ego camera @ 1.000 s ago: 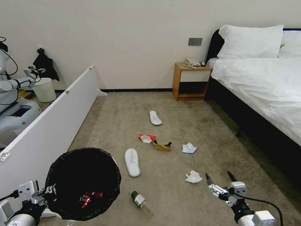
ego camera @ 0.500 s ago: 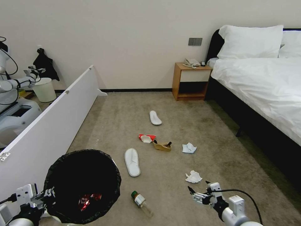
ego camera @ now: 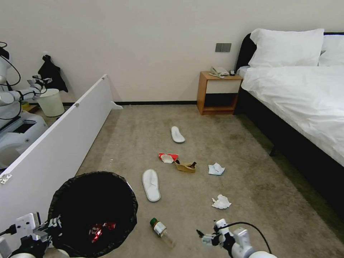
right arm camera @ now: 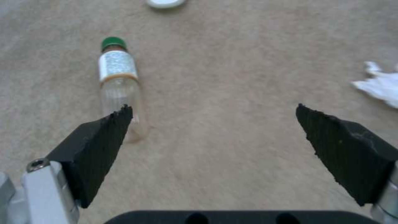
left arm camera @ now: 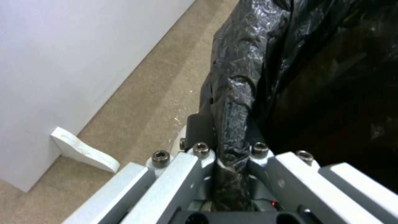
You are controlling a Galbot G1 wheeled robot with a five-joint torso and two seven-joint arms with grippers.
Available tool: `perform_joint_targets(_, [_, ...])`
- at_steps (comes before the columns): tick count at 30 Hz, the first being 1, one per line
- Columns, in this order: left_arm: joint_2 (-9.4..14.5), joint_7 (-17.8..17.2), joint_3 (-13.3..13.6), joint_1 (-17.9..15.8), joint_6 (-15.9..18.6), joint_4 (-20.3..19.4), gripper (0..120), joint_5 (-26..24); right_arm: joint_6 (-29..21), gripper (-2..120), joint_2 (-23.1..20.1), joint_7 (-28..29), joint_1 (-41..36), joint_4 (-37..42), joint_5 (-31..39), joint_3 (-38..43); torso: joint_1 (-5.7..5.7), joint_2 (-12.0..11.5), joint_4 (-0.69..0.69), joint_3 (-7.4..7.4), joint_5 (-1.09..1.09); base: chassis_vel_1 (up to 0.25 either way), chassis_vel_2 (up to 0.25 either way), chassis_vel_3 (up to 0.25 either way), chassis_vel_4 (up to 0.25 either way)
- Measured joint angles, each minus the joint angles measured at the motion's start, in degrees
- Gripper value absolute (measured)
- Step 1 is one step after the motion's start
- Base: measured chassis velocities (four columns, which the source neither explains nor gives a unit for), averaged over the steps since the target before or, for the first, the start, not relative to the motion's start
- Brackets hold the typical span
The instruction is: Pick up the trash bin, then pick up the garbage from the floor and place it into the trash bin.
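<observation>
The trash bin (ego camera: 94, 211), white with a black bag over its rim, hangs low at my left. My left gripper (ego camera: 53, 225) is shut on the bin's rim (left arm camera: 232, 124). A crinkled red wrapper (ego camera: 102, 229) lies inside it. My right gripper (ego camera: 206, 233) hovers open just above the carpet, beside the green-capped bottle (ego camera: 162, 232). In the right wrist view the bottle (right arm camera: 118, 84) lies by one fingertip (right arm camera: 104, 133), outside the open jaws. More garbage lies on the floor: two tissues (ego camera: 221, 202) (ego camera: 216, 168), a brown paper scrap (ego camera: 185, 166), a red-white carton (ego camera: 167, 157) and two slippers (ego camera: 151, 185) (ego camera: 177, 134).
A long white panel (ego camera: 61, 143) runs along the left, close to the bin. The bed (ego camera: 304, 96) fills the right side, with a wooden nightstand (ego camera: 218, 93) at the wall. Beyond the panel stand another robot (ego camera: 14, 107) and a plain off-white bin (ego camera: 51, 102).
My right gripper has swung left and down, from beside the near tissue towards the bottle. The bin has sunk slightly in my left gripper.
</observation>
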Motion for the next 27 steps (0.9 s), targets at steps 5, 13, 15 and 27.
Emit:
perform_joint_targets(5, [-0.2, 0.0, 0.1, 0.0, 0.0, 0.0, 2, 0.1, -0.1, 100, 1.6, -0.2, 2.4, -2.4, -0.3, -2.3, 0.00, 0.0, 0.00, 0.00, 0.00, 0.000, 0.000, 0.000, 0.000])
perform_joint_targets(13, [0.0, -0.1, 0.2, 0.0, 0.0, -0.2, 2, 0.4, -0.4, 100, 5.2, -0.3, 8.5, -8.6, -1.0, -7.5, 0.00, 0.0, 0.01, 0.00, 0.00, 0.000, 0.000, 0.000, 0.000])
perform_joint_targets(15, [-0.3, -0.1, 0.2, 0.1, 0.0, -0.3, 2, 0.4, -0.5, 100, 6.5, -0.3, 10.3, -10.3, -1.2, -8.7, 0.00, 0.0, 0.00, 0.00, 0.00, 0.000, 0.000, 0.000, 0.000])
perform_joint_targets(27, [0.1, 0.0, 0.0, 0.4, 0.1, -0.6, 2, 0.4, -0.8, 100, 10.0, -0.5, 16.2, -16.5, -0.9, -13.6, 0.00, 0.0, 0.01, 0.00, 0.00, 0.000, 0.000, 0.000, 0.000])
